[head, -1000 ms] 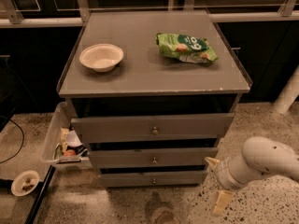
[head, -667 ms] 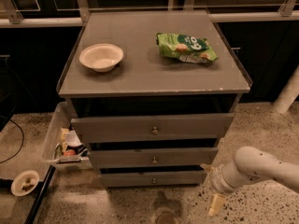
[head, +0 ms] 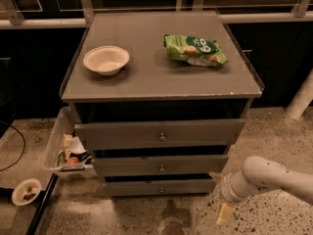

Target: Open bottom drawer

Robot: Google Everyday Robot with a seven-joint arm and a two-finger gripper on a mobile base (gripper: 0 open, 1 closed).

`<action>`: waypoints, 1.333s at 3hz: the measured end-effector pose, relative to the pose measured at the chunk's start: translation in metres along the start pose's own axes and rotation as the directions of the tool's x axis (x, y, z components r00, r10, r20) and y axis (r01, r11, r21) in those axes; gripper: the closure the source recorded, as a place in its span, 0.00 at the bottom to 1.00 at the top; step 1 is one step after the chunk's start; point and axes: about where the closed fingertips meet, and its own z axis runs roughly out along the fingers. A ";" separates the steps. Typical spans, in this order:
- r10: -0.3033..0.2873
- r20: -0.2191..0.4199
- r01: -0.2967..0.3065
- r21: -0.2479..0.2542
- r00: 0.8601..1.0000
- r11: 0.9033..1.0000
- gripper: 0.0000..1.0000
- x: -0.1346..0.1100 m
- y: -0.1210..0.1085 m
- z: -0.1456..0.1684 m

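Note:
The bottom drawer [head: 132,187] is the lowest, slimmest grey front of the cabinet, with a small round metal knob [head: 161,189] at its middle. It sits nearly flush under the middle drawer [head: 127,166]. My gripper [head: 220,196] is low near the floor, just right of the bottom drawer's right end and apart from the knob. Its two yellowish fingers [head: 225,214] stand spread, one above the other, with nothing between them. The white arm reaches in from the right.
The top drawer [head: 117,133] is the tallest front. On the cabinet top [head: 146,77] are a white bowl [head: 106,59] and a green snack bag [head: 194,49]. A clear bin [head: 61,143] with items stands at the left. A small bowl [head: 26,191] lies on the speckled floor.
My arm and gripper have moved left and a little lower, closer to the bottom drawer's right end. The drawers have not moved.

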 end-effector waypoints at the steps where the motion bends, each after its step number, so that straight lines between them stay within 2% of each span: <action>1: -0.044 0.004 0.044 0.037 0.999 0.998 0.00 0.022 -0.022 0.033; 2: -0.142 0.028 0.139 0.091 0.990 0.986 0.00 0.040 -0.040 0.068; 3: -0.252 0.046 0.245 0.130 0.967 0.961 0.00 0.055 -0.045 0.096; 4: -0.331 0.050 0.320 0.152 0.942 0.935 0.00 0.067 -0.047 0.121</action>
